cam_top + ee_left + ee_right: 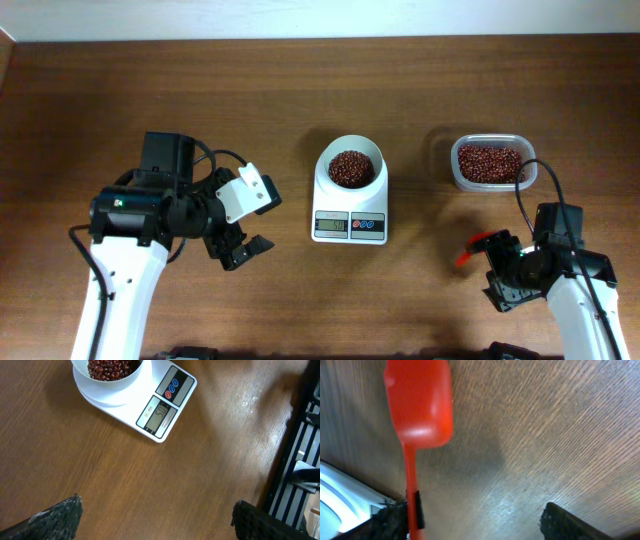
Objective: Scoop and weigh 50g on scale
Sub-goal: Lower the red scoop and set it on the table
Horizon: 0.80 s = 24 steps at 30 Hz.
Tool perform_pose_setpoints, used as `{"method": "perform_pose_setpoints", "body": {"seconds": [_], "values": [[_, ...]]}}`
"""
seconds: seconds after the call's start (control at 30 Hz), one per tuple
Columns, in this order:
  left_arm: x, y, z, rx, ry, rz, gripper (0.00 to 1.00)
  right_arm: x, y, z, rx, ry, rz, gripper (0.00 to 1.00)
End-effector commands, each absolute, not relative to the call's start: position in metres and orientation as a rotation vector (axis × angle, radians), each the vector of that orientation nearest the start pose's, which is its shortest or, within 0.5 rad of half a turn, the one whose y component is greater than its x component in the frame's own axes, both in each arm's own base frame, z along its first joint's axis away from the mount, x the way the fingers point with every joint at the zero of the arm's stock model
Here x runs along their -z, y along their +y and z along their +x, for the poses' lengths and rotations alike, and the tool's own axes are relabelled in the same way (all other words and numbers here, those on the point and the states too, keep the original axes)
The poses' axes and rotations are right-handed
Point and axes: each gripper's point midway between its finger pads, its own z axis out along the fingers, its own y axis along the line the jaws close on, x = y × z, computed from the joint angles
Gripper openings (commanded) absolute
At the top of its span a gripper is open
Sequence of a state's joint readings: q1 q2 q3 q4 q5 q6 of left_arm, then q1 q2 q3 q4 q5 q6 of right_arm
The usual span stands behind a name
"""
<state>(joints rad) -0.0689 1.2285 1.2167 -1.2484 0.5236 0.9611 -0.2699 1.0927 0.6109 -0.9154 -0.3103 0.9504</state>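
The white scale (349, 226) stands mid-table, and its round bowl (325, 160) holds red beans (350, 168). In the left wrist view the scale (165, 407) shows digits too small to read surely. A red scoop (468, 250) lies low at the right, by my right gripper (497, 268). In the right wrist view the scoop (420, 405) looks empty. Its handle runs beside one finger (390, 520) while the other finger (565, 522) stands far off, so the right gripper (472, 520) is open. My left gripper (243, 248) hangs open left of the scale, over bare wood (157, 515).
A clear plastic tub (455, 165) of red beans sits at the back right, behind the right arm. A dark rack-like frame (300, 450) shows at the right edge of the left wrist view. The table's far edge meets a pale wall.
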Motion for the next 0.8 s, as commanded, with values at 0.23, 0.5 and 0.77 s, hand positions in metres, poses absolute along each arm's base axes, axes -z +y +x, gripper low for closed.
{"method": "perform_pose_setpoints", "body": {"seconds": [0.23, 0.5, 0.77], "values": [[-0.212, -0.102, 0.241, 0.447, 2.207, 1.364, 0.99, -0.063, 0.011, 0.212, -0.681, 2.549, 1.438, 0.84], [-0.212, -0.102, 0.241, 0.448, 2.207, 1.364, 0.99, -0.061, 0.001, 0.215, -0.534, 2.695, 0.911, 0.93], [-0.212, -0.102, 0.241, 0.448, 2.207, 1.364, 0.99, -0.056, -0.008, 0.208, -0.451, 2.701, 1.015, 0.99]]}}
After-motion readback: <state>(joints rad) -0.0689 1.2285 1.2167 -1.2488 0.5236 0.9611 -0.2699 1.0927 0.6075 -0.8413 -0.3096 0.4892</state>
